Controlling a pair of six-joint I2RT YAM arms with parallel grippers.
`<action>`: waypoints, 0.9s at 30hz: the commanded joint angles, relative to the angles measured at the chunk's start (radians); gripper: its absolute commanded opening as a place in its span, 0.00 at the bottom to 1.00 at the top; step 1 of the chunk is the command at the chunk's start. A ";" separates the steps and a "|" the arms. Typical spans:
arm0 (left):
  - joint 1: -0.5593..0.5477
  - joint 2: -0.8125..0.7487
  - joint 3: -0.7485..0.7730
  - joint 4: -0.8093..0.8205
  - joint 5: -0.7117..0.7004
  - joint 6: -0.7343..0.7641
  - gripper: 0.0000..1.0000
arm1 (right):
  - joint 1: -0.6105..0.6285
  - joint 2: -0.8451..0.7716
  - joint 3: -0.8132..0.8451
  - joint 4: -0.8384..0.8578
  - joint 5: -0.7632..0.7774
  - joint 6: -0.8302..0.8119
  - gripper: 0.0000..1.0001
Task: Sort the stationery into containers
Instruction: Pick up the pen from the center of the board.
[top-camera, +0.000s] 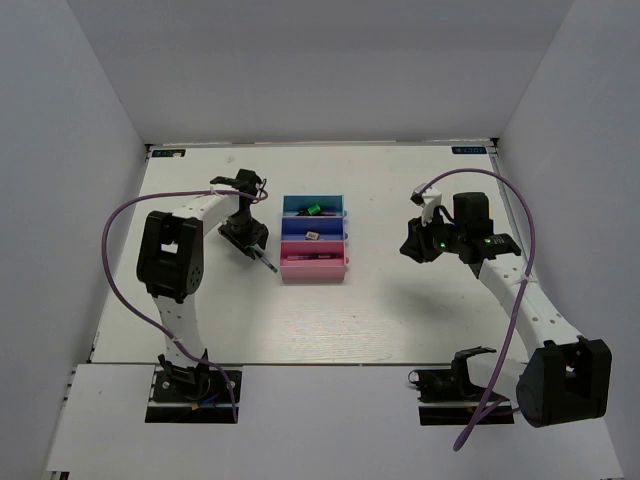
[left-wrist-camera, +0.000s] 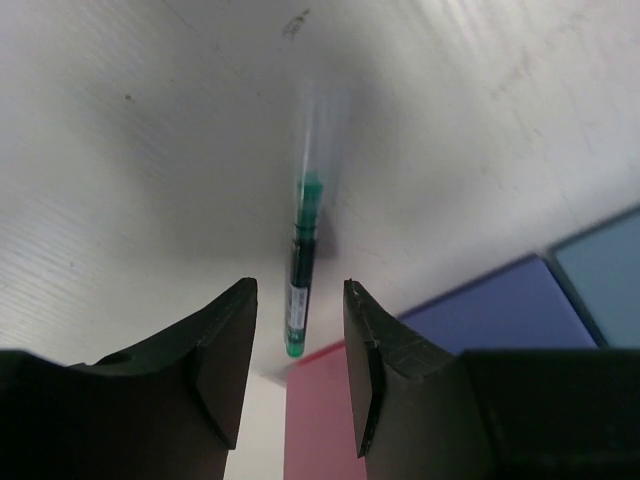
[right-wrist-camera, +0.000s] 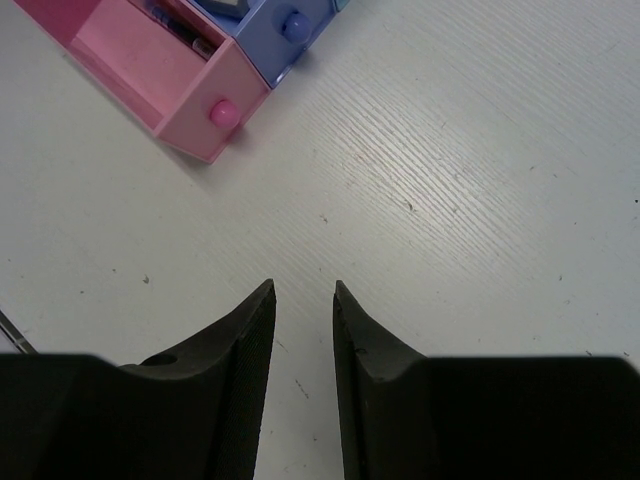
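The three containers stand joined in a row mid-table: teal (top-camera: 313, 204), blue (top-camera: 330, 228) and pink (top-camera: 313, 266). A small green piece (top-camera: 312, 209) lies in the teal one and a tiny tan cube (top-camera: 312, 236) in the blue one. A dark marker (right-wrist-camera: 183, 27) shows in the pink tray (right-wrist-camera: 150, 70). My left gripper (top-camera: 250, 240) hovers left of the trays, open. In its wrist view the thin greenish pen (left-wrist-camera: 300, 270) sits just past the fingertips (left-wrist-camera: 235, 330), touching neither, beside the pink tray's (left-wrist-camera: 320, 420) edge. My right gripper (right-wrist-camera: 303, 284) is open and holds nothing.
White walls close in the table (top-camera: 380, 310) on three sides. The right arm (top-camera: 520, 300) reaches in from the right, its gripper (top-camera: 415, 245) well apart from the trays. Purple cables loop off both arms. The blue tray (left-wrist-camera: 490, 310) and teal tray (left-wrist-camera: 610, 260) lie right of the left fingers.
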 joint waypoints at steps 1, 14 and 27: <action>-0.002 0.014 -0.002 0.018 0.000 -0.033 0.51 | -0.009 -0.010 -0.013 0.009 -0.021 -0.001 0.33; -0.020 0.085 -0.047 -0.003 -0.073 -0.020 0.48 | -0.024 -0.014 -0.010 0.009 -0.035 0.002 0.33; -0.020 -0.070 -0.122 0.032 -0.137 0.096 0.00 | -0.044 -0.022 -0.013 0.007 -0.067 0.007 0.33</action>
